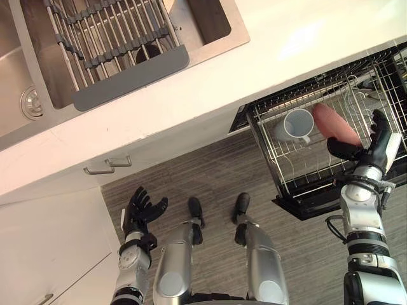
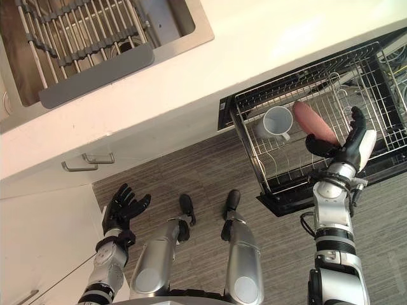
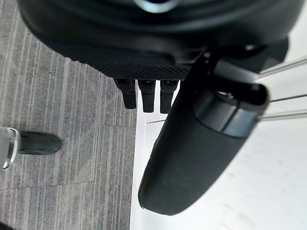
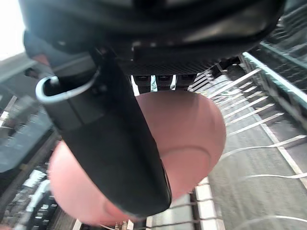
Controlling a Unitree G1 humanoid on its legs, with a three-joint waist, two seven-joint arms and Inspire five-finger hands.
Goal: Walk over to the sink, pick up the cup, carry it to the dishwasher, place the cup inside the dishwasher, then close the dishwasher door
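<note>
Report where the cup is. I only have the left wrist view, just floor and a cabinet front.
Observer: The pink plate is in the right hand, with the thumb curled round it.
Operator: Say what's under it.
Observer: The pulled-out dishwasher rack. The plate is over its wires.
Operator: Check the rack for anything else.
Observer: A white mug stands upright in the rack, just left of the plate.
</note>
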